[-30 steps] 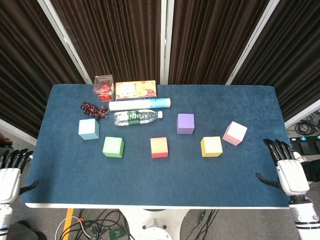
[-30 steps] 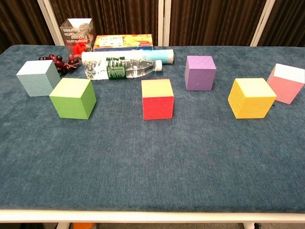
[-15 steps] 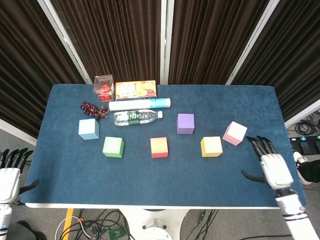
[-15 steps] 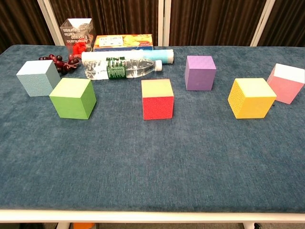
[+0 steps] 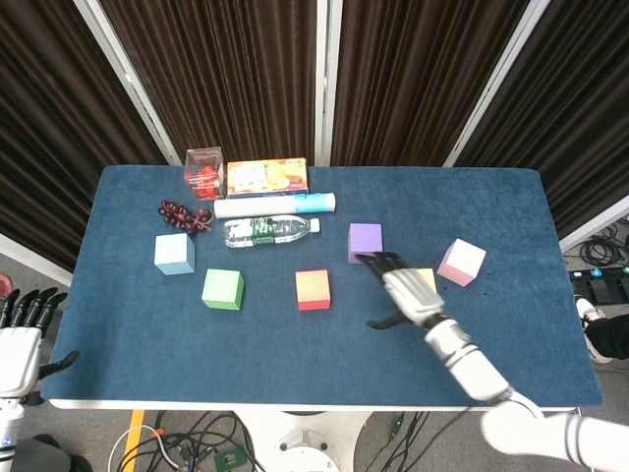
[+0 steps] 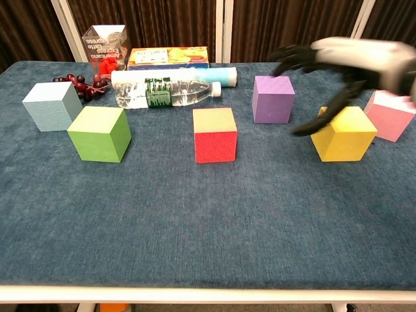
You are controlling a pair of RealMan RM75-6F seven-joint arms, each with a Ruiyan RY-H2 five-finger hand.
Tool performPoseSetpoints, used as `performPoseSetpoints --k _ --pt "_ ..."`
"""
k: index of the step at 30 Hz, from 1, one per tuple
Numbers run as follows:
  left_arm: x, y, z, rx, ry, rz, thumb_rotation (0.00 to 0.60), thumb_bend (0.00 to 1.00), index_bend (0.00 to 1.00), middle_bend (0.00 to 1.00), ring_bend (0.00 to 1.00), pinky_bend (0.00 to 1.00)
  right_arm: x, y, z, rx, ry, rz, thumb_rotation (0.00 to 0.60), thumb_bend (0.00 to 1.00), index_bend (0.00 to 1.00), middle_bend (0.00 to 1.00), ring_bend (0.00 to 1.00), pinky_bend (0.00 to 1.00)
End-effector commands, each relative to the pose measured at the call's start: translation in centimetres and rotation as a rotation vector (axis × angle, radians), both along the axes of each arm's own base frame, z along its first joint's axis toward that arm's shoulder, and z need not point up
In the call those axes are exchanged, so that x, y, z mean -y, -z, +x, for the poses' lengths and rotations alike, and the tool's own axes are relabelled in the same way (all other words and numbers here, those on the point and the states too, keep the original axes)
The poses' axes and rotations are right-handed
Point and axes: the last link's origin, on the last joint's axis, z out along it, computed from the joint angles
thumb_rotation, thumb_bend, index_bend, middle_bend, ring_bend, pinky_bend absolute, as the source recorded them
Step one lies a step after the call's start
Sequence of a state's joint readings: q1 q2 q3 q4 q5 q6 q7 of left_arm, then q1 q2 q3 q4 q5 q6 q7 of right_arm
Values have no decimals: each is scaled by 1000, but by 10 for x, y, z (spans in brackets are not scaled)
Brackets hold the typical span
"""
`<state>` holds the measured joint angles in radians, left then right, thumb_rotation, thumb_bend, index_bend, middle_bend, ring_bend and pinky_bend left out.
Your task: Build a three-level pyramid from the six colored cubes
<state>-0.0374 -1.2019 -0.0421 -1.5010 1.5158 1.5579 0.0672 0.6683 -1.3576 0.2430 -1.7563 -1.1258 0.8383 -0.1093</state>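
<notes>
Six cubes sit apart on the blue table [image 5: 138, 354]: light blue [image 5: 174, 254], green [image 5: 222, 289], red with a yellowish top [image 5: 314, 290], purple [image 5: 365, 241], yellow [image 5: 427, 276] and pink [image 5: 462, 262]. My right hand [image 5: 405, 292] hovers open above the yellow cube, hiding much of it in the head view, with its fingertips reaching toward the purple cube. In the chest view that right hand [image 6: 354, 55] floats above the yellow cube [image 6: 344, 134] and purple cube [image 6: 273, 99], holding nothing. My left hand [image 5: 20, 339] is open beyond the table's front left corner.
Along the back left lie a water bottle [image 5: 267, 231], a white and teal tube [image 5: 276, 206], a snack box [image 5: 267, 178], a clear box of red pieces [image 5: 203, 170] and dark grapes [image 5: 185, 213]. Bare cloth stretches across the front of the table.
My right hand has swept left from the table's right edge to above the yellow cube, and now shows in the chest view. No cube has moved. The left hand stays put.
</notes>
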Motion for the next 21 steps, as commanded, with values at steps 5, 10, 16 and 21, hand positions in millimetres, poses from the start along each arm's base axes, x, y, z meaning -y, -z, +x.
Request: performPoseSetpoints --k 5,10,16,21 --pt "-1 -3 0 -6 1 4 600 0 174 126 81 15 23 70 54 -57 -58 78 600 0 0 102 0 0" --pt "1 -2 -2 1 -5 4 600 0 173 126 81 15 29 82 61 -77 -50 61 600 0 0 103 0 0" --pt "1 -2 -5 6 -8 6 600 0 174 126 81 16 34 81 58 -76 -24 39 600 28 0 114 0 0" --pt "1 -2 -5 6 -7 7 600 0 174 126 81 15 38 87 55 -77 -9 39 600 38 0 132 0 0"
